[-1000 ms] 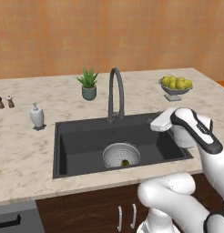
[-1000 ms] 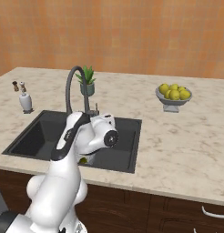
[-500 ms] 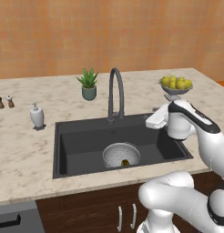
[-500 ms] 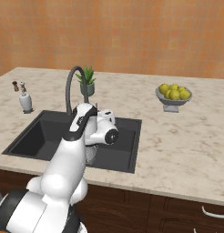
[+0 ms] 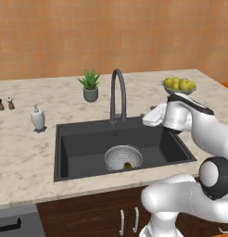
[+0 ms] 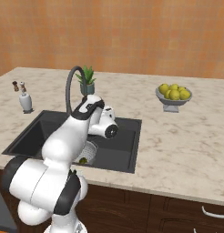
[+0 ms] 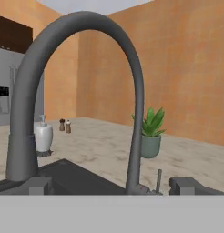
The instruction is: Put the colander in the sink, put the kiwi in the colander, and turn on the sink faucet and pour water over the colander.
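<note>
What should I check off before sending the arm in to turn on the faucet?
1. Colander sits in the sink: ok.
2. Kiwi lies inside the colander: ok.
3. Gripper open and holding nothing: ok.
4. Gripper faces the sink faucet, small lever ahead: ok.
5. Spout outlet above the colander: cannot tell.
6. Water running: not ok, none seen.

colander (image 5: 123,157) 1 — kiwi (image 5: 127,165) 1 — faucet (image 5: 117,96) 1 — plant (image 5: 90,85) 1 — soap bottle (image 5: 37,117) 1 — shakers (image 5: 5,103) 2

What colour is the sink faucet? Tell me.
Dark grey; the sink faucet shows best in the hand view.
</note>
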{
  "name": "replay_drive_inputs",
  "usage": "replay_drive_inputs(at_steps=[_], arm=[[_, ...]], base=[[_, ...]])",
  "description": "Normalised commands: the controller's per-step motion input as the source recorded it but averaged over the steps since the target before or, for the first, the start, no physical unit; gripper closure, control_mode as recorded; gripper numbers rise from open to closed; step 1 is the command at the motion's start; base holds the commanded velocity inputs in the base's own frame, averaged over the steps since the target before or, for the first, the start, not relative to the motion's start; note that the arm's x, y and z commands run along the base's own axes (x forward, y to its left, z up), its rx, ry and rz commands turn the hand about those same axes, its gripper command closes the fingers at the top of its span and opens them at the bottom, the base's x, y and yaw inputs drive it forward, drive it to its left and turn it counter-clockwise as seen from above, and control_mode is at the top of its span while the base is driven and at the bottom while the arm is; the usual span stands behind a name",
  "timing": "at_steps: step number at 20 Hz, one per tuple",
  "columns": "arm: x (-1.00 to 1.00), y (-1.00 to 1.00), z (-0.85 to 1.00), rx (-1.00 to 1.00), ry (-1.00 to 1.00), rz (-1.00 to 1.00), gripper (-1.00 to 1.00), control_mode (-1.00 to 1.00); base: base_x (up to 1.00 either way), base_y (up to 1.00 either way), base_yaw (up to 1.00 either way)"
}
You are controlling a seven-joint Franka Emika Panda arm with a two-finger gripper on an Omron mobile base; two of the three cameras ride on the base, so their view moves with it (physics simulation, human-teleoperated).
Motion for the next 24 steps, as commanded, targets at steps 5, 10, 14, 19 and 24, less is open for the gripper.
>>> replay_drive_inputs(at_steps=[5, 10, 14, 19, 24], arm=[[0.23, 0.1, -0.08, 0.02, 0.0, 0.06, -1.0, -1.0], [0.24, 0.0, -0.02, 0.04, 0.0, 0.12, -1.0, -1.0], [0.24, 0.0, -0.01, 0.07, 0.0, 0.11, -1.0, -1.0], [0.32, 0.06, -0.19, 0.01, 0.0, 0.03, -1.0, -1.0], [0.42, 0.11, -0.16, 0.0, 0.0, 0.0, -1.0, -1.0]], base=[[0.0, 0.0, 0.0], [0.0, 0.0, 0.0], [0.0, 0.0, 0.0], [0.0, 0.0, 0.0], [0.0, 0.0, 0.0]])
